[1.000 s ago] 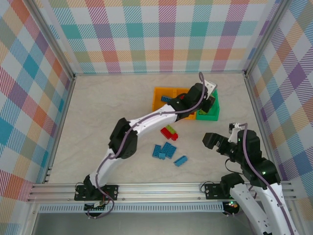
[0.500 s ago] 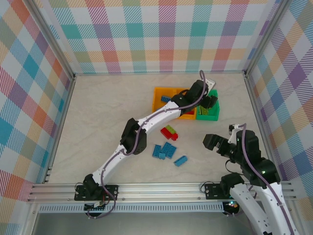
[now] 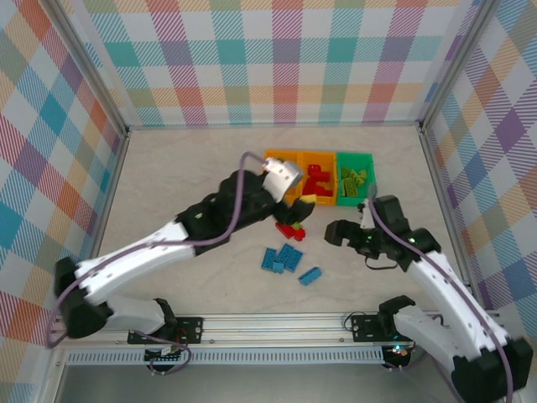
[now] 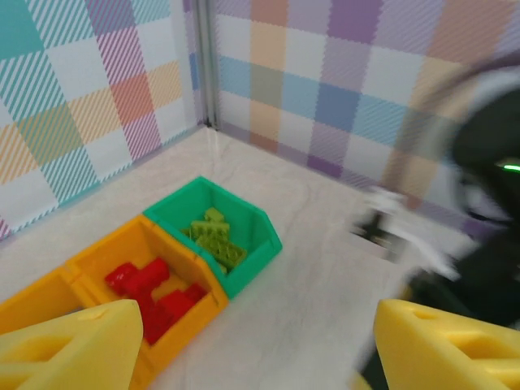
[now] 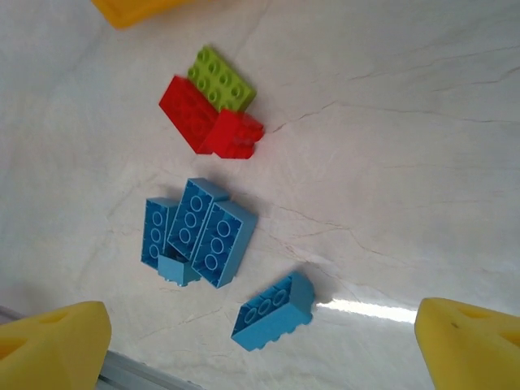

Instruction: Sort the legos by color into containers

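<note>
Three containers stand in a row at the back: an orange bin (image 3: pixel 272 159), an orange bin (image 3: pixel 320 198) (image 4: pixel 180 318) holding red legos (image 4: pixel 146 286), and a green bin (image 3: pixel 356 158) (image 4: pixel 256 240) holding olive-green legos (image 4: pixel 214 237). Loose legos lie on the table: a red and green cluster (image 3: pixel 291 227) (image 5: pixel 213 115), a blue cluster (image 3: pixel 283 258) (image 5: pixel 196 233) and a single blue brick (image 3: pixel 310 275) (image 5: pixel 274 311). My left gripper (image 3: pixel 295 204) (image 4: pixel 260 357) hangs open and empty by the near side of the orange bins. The right gripper (image 3: pixel 337 233) (image 5: pixel 260 349) is open above the blue bricks.
Metal frame rails (image 3: pixel 277 323) run along the near edge, and plaid walls (image 3: pixel 277 67) enclose the table on three sides. Bare table (image 3: pixel 185 185) lies left of the bins.
My left gripper drew back from over the green bin, left and nearer, to the orange bins, and is now opening. The right arm reached forward and left toward the loose legos.
</note>
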You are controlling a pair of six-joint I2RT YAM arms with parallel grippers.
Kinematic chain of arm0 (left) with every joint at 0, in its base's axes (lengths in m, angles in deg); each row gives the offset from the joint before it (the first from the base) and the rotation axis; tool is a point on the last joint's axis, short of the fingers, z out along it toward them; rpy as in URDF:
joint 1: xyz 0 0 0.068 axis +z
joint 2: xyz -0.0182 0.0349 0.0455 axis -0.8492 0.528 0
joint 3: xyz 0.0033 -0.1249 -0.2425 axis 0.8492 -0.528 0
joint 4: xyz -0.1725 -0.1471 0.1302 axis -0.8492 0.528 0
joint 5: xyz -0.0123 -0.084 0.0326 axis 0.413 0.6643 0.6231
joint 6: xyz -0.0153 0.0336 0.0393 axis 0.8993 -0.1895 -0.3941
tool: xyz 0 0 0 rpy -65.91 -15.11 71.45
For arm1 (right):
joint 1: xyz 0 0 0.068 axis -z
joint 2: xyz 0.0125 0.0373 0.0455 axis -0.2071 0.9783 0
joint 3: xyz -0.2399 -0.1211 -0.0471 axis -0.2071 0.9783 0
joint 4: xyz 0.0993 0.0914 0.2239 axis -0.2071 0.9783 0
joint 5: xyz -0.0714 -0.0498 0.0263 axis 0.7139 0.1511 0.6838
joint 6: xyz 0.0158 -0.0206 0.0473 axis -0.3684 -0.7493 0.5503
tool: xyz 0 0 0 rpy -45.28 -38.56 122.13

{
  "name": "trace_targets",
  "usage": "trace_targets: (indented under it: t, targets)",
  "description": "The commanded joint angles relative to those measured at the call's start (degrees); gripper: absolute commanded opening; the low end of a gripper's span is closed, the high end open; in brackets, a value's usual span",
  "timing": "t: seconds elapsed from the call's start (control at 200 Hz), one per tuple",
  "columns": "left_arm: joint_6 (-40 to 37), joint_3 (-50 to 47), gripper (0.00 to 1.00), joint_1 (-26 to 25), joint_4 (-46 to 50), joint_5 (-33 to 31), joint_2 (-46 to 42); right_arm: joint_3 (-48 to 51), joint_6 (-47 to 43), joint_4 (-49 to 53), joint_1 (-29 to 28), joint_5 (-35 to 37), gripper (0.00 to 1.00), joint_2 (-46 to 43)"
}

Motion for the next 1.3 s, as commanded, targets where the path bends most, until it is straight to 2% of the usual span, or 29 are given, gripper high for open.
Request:
trace_targets:
  t: [0.0,0.15,0.225,0.285,0.375,0.48,0.625,0.815,1.295]
  targets:
    - [-6.5,-4.75,0.79,-2.17,15.65,-1.95,-9.36,-2.37,-2.5,-9.84,-3.87,1.34,0.94,8.79]
    - [-13.27,-5.92,0.91,-3.03,32.9,6.92,-19.85,-7.88,-6.93,-15.99,-4.46,5.11,0.75,24.44]
    - [-18.26,-7.18,0.94,-3.37,39.42,9.42,-22.91,-11.07,-8.17,-17.35,-4.8,6.05,0.71,31.52]
    - [-21.67,-9.74,0.97,-3.44,40.8,7.96,-25.6,-13.95,-8.32,-17.62,-5.6,5.97,0.69,36.03]
    - [-26.33,-16.05,0.99,-3.39,37.3,5.39,-30.71,-17.14,-8.05,-17.2,-7.85,5.56,0.69,40.34]
    - [-28.21,-21.49,1.0,-3.24,31.16,5.37,-35.23,-18.55,-5.67,-14.71,-10.95,9.68,0.78,42.34]
    - [-29.18,-22.92,1.0,-2.95,30.9,4.03,-36.53,-15.42,-2.04,-14.87,-13.19,12.58,0.78,43.74]
    - [-30.25,-24.95,1.0,-2.78,30.75,4.34,-36.35,-11.61,-0.19,-19.69,-14.13,11.0,0.68,45.38]
    - [-30.4,-26.49,1.0,-2.52,30.02,6.26,-35.93,-8.97,-1.11,-22.56,-14.13,14.25,0.4,44.96]
